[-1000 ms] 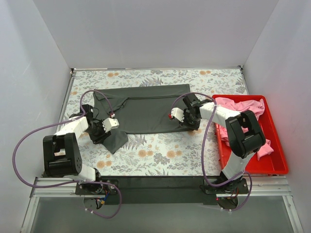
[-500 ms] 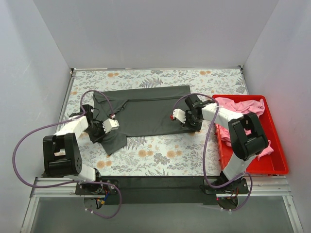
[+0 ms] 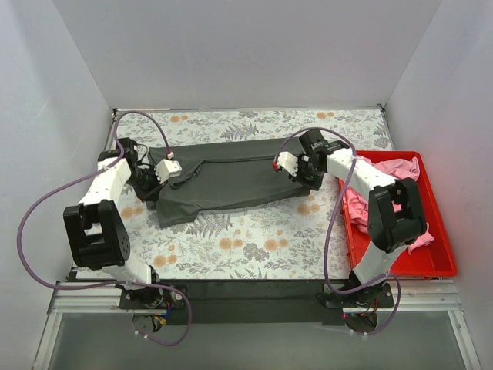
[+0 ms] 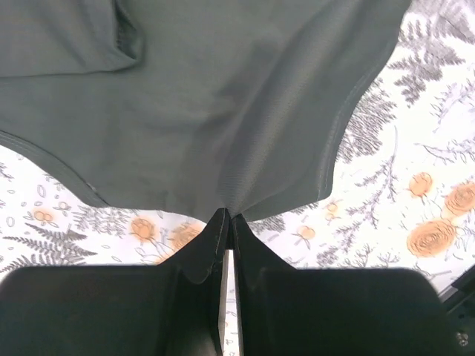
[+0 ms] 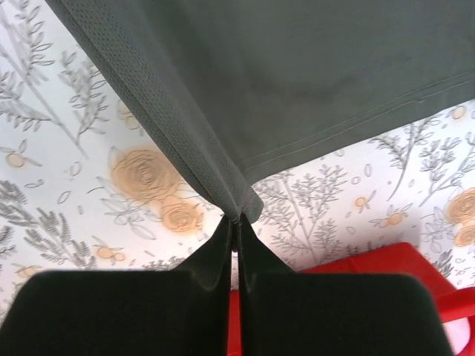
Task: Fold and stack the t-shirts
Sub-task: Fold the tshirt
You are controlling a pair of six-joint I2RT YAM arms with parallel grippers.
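Large plain dark charcoal grey cloth t-shirt (image 3: 231, 176): rumpled, edges curving. Left gripper (image 4: 227, 217) fingers closed on its 9 o'clock end; right gripper (image 5: 237, 220) pinching its 3 o'clock corner.

We see a left arm (image 3: 108, 181) and right arm (image 3: 362, 174) built of white links and bulky black joint housings, each trailing a looping purple cable (image 3: 21, 231). The left gripper (image 4: 226, 216) and right gripper (image 5: 236, 221) end in matte black, wedge-shaped fingers (image 5: 211, 259).

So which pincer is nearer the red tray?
Right. The right pincer pinches the grey t-shirt close beside the red tray; the left pincer pinches it far over on the other side.
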